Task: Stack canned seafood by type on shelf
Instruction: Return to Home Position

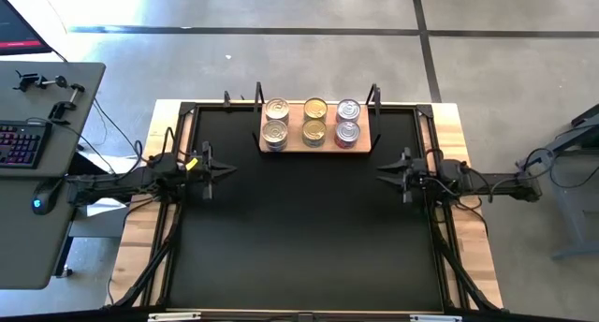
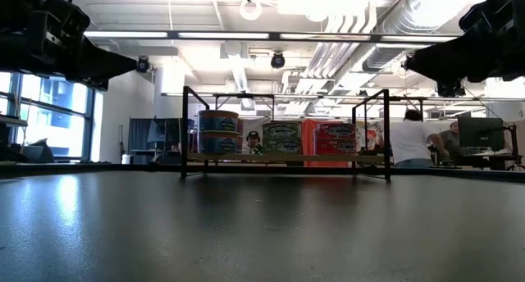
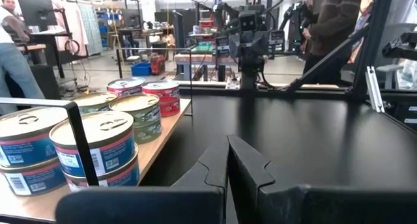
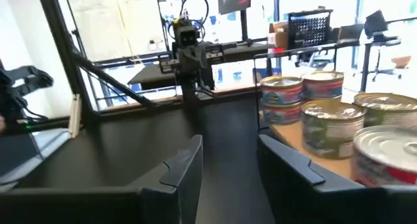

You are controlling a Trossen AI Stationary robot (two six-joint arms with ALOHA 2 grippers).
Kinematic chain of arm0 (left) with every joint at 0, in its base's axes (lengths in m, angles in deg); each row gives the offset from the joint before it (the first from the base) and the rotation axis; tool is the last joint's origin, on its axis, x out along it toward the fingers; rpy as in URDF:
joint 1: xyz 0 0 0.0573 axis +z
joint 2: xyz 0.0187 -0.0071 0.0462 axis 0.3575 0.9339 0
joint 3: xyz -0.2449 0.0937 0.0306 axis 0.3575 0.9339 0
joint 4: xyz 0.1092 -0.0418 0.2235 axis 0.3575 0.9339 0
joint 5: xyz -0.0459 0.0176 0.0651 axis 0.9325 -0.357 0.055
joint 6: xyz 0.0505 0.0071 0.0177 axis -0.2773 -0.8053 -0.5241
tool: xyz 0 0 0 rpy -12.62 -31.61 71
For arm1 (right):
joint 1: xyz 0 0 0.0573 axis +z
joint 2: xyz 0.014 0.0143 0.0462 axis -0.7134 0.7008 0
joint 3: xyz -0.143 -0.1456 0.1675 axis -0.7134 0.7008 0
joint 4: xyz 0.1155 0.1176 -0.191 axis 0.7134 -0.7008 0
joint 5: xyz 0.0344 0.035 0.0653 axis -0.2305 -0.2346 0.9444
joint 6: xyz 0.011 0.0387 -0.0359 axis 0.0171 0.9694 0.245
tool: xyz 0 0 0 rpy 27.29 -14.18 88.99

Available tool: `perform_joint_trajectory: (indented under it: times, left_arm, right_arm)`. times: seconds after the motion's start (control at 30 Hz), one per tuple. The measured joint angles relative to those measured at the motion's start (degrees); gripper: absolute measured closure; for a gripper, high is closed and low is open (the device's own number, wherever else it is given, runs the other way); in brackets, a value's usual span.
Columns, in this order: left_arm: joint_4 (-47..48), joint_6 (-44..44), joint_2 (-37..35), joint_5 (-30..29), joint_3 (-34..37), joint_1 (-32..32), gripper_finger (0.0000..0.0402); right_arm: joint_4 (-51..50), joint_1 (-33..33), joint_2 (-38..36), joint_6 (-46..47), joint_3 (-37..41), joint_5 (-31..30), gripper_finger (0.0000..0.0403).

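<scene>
A black mat (image 1: 299, 252) is laid over a light-wood table (image 1: 138, 238). Beyond it, in the low view, a workshop with ceiling pipes is seen, and a person (image 2: 408, 140) in a white top. At the middle of the mat's far edge stands the shelf (image 1: 295, 125), a light-wood board on a black wire frame. The canned seafood (image 1: 315, 108) is gathered on this board in three columns of two stacks each. The front stacks are shown two tins high in the low view.

The blue-labelled tins (image 2: 218, 131), silver-lidded, are placed at the board's end nearer the left arm. The green-labelled tins (image 2: 281, 137), gold-lidded, are set in the middle. The red-labelled tins (image 2: 336, 138), with purple-tinted lids, are set at the end nearer the right arm.

The left gripper (image 1: 223, 169) is held above the mat near its left edge, well apart from the shelf. Its fingers are pressed together on nothing. The right gripper (image 1: 381, 175) is held likewise near the right edge, its fingers spread and nothing between them.
</scene>
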Motion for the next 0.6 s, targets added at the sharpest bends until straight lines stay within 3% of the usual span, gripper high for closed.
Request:
perform_joint_trajectory:
  times: [0.23,0.6]
  left_arm:
    - [0.0,0.0,1.5,-0.1,0.0,0.0,0.0402]
    - [0.0,-0.1,2.2,-0.2,0.0,0.0,0.0402]
  right_arm:
    - [0.2,0.7,1.4,2.9,0.3,6.5,0.0266]
    - [-0.1,1.9,3.6,-2.2,0.3,7.0,0.0266]
